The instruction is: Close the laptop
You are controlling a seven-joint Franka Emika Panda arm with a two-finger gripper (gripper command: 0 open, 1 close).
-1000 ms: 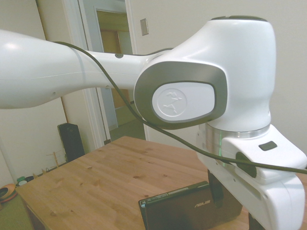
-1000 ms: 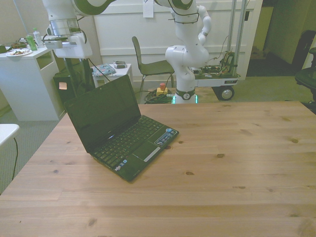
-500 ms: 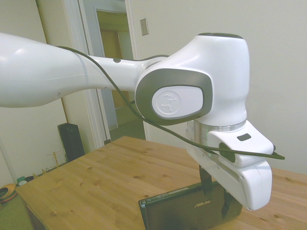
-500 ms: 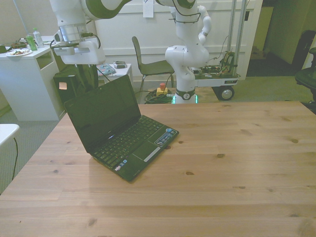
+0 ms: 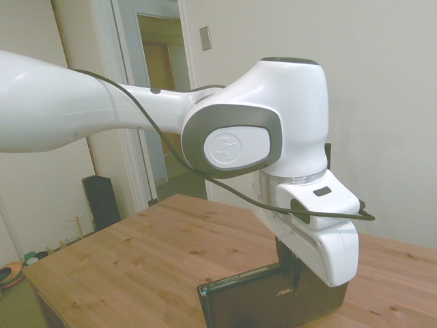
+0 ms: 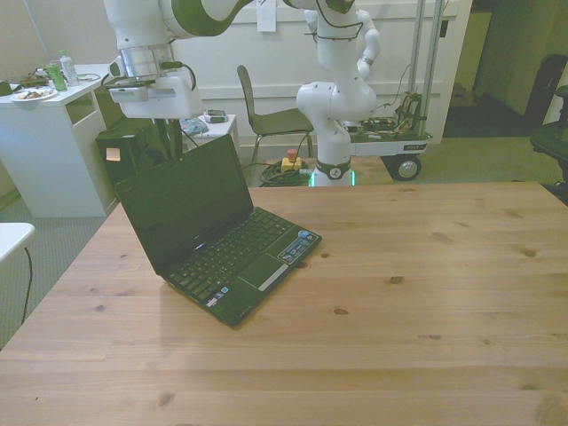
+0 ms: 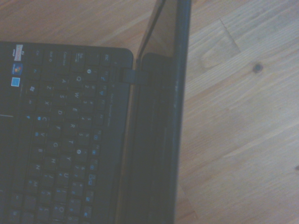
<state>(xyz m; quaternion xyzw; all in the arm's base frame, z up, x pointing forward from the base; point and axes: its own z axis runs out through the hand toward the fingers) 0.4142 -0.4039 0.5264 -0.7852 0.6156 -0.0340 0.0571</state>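
Observation:
The dark laptop (image 6: 222,244) stands open on the wooden table (image 6: 399,293) toward the front view's left, its screen tilted back. From the side I see the back of its lid (image 5: 266,304) with the silver ASUS logo. My gripper (image 6: 167,140) hangs behind and just above the lid's top edge, fingers pointing down and mostly closed. In the side view the gripper (image 5: 290,268) reaches down in front of the lid. The wrist view looks straight down on the keyboard (image 7: 60,140), the hinge and the lid's edge (image 7: 180,70).
Off the table on the front view's left stand a white cabinet (image 6: 44,151) and a dark unit (image 6: 120,146). A chair (image 6: 271,120) and a second white robot (image 6: 337,80) on a cart are behind the table.
The arm has shifted toward the front view's right, bringing the gripper from beyond the lid's corner to behind its top edge. The laptop has not moved.

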